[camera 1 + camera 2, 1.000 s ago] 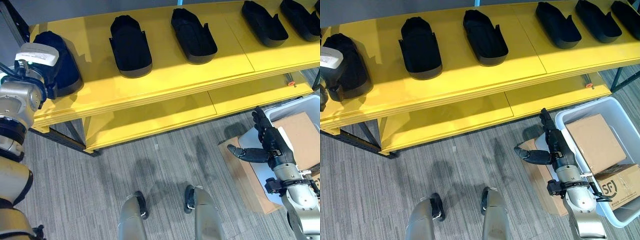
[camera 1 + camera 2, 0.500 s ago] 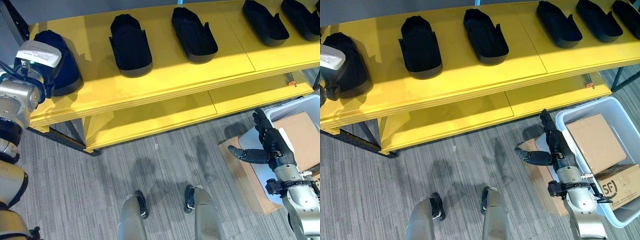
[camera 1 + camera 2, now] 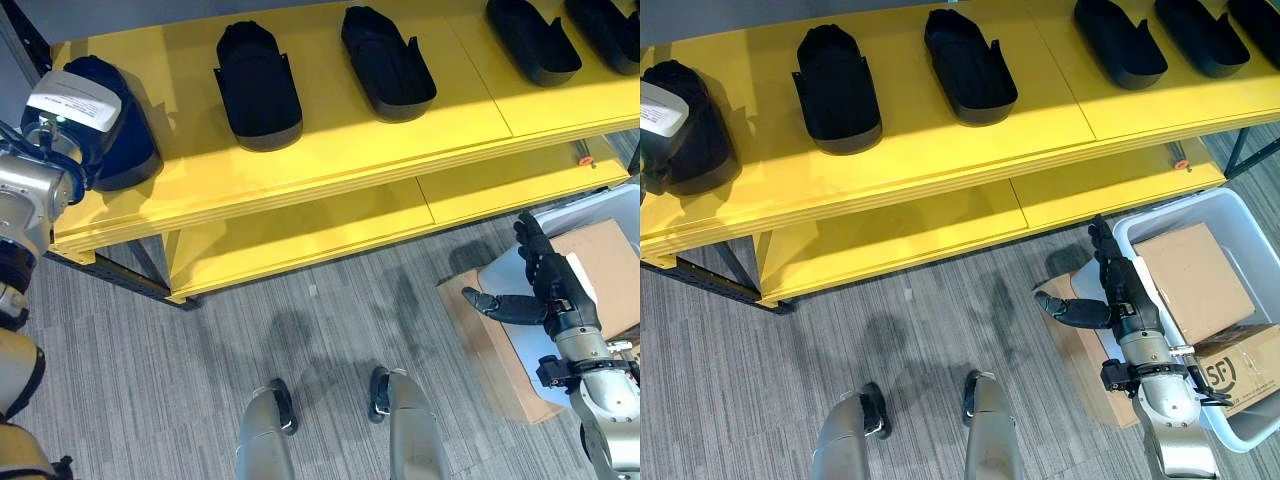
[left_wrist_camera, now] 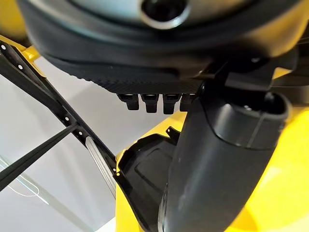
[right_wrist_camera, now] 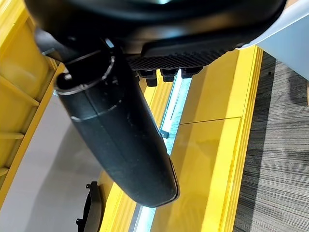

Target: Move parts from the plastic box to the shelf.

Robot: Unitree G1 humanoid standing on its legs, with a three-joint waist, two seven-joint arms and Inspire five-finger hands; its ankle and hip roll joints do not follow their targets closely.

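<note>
Several black shell-shaped parts lie in a row on the yellow shelf's top board [image 3: 380,140]: one [image 3: 258,88], one [image 3: 385,65] and more to the right [image 3: 530,40]. The leftmost part [image 3: 120,140] sits at the shelf's left end, and my left hand [image 4: 217,159] is right beside it, fingers straight, holding nothing. That part [image 4: 145,179] lies on the board past the thumb. My right hand [image 3: 545,290] hovers open over the floor, thumb spread, next to the left rim of the grey plastic box [image 3: 1180,208].
Inside the box lie a brown cardboard sheet [image 3: 1195,280] and a printed carton [image 3: 1240,365]. Flat cardboard [image 3: 1085,360] lies on the floor under the box's corner. The lower yellow shelf board [image 3: 300,230] carries a small orange-tipped tool [image 3: 585,155]. A black shelf leg [image 3: 110,275] stands at left.
My right hand has drifted a little to the right, closer to the box. The left wrist has turned slightly beside the leftmost part.
</note>
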